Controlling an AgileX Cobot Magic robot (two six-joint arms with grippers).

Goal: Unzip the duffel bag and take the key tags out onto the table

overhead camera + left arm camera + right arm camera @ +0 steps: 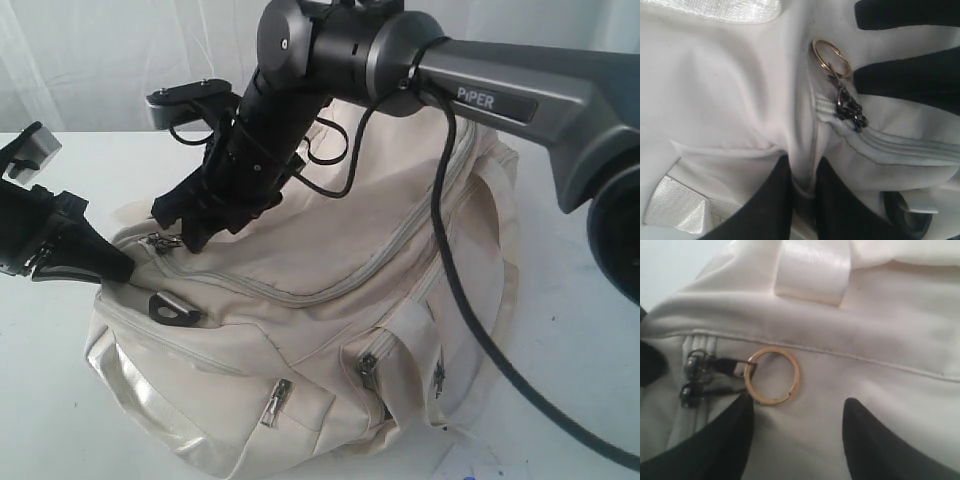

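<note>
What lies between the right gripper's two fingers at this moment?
Bare cream fabric of the duffel bag; the zipper's gold ring lies at the gap's mouth, beside one fingertip. The right wrist view shows it.

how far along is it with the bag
Nothing finished yet: the main zipper looks closed and no key tags show. In hand: the left end effector pinches a fold of the duffel bag while the open right end effector sits at the gold pull ring. Left: unzipping and moving the tags to the table.
</note>
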